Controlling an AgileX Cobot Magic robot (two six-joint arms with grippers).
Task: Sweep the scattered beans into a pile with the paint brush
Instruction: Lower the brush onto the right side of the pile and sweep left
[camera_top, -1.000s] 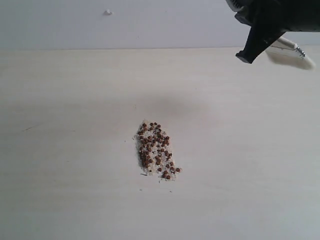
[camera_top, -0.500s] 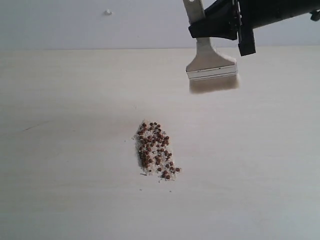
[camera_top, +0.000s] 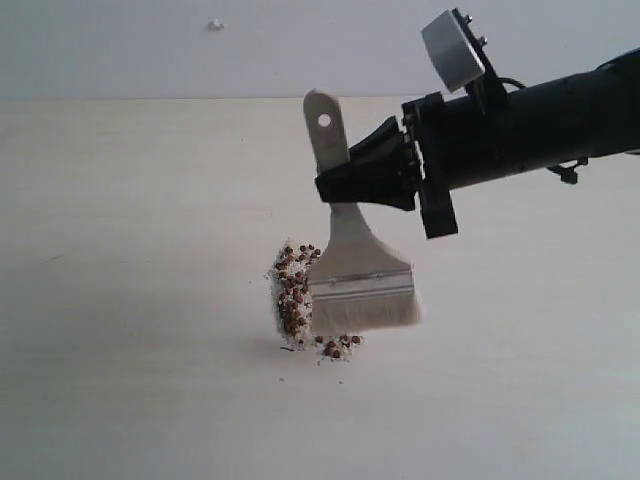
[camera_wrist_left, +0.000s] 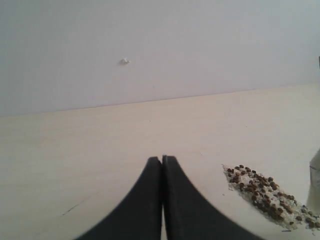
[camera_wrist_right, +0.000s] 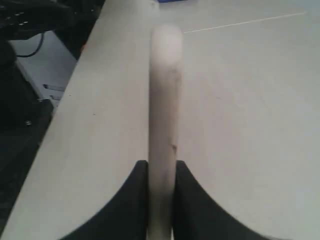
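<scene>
Clamping the paint brush (camera_top: 352, 262) handle in my right gripper (camera_top: 332, 190), bristles (camera_top: 365, 313) hover above the beans (camera_top: 292, 295) lower left of my jaws; left gripper (camera_wrist_left: 162, 159) is pressed together.

We record tiny round reddish-brown beans (camera_top: 292, 290) flecked with whitish crumbs on a pale cream worktop (camera_top: 130, 330). The wide flat paint brush (camera_top: 358, 262) shows a pale wooden handle, grey metal band and white bristles. The left pincer (camera_wrist_left: 162, 159) and right pincer (camera_top: 336, 190) are black. The wall (camera_top: 120, 50) is light grey.
</scene>
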